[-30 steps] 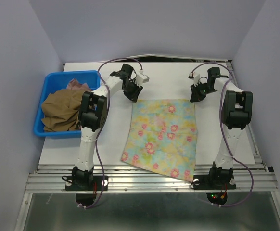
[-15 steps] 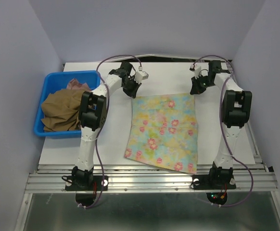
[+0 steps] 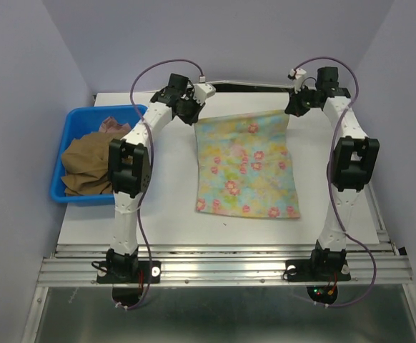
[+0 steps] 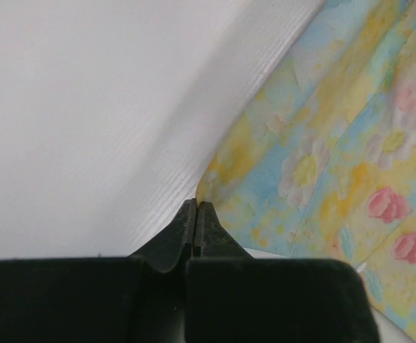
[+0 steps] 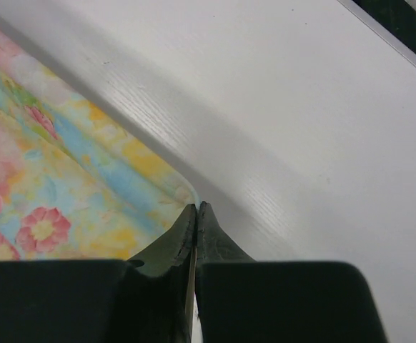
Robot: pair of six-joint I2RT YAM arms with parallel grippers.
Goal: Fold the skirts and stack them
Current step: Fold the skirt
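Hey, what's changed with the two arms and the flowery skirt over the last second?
The left gripper and right gripper shut on the floral skirt's two far corners and pulled away from the bases, dragging the skirt up the table and straightening it. The blue bin, with the brown skirt and pink skirt in it, stayed put.

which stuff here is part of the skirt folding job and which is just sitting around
Job: floral skirt, held at its far corners by the left gripper and right gripper; brown skirt and pink skirt, in the blue bin.
Just there: blue bin, white table.
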